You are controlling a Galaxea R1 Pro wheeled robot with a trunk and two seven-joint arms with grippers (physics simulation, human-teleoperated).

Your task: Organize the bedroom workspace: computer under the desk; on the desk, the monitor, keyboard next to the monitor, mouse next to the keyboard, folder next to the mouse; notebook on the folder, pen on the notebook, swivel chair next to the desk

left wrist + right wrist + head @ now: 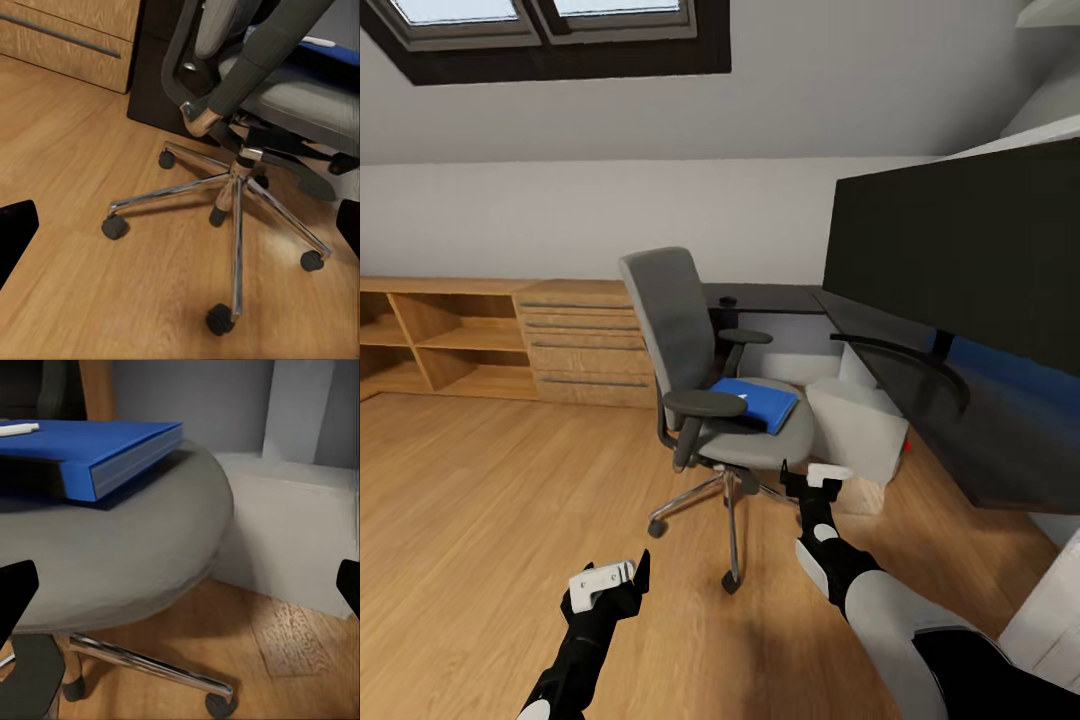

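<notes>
The grey swivel chair stands on the floor just left of the black desk. The blue folder lies on its seat, and a small white object rests on the folder. The white computer sits under the desk, beside the seat. The wide black monitor stands on the desk. My right gripper is open, level with the seat's front edge. My left gripper is open, low over the floor, facing the chair's chrome base. Keyboard, mouse and notebook are out of view.
Light wooden low cabinets with shelves and drawers line the back wall. Open wood floor spreads to the left. A small black object sits on the desk's far section. The sloped ceiling carries a skylight.
</notes>
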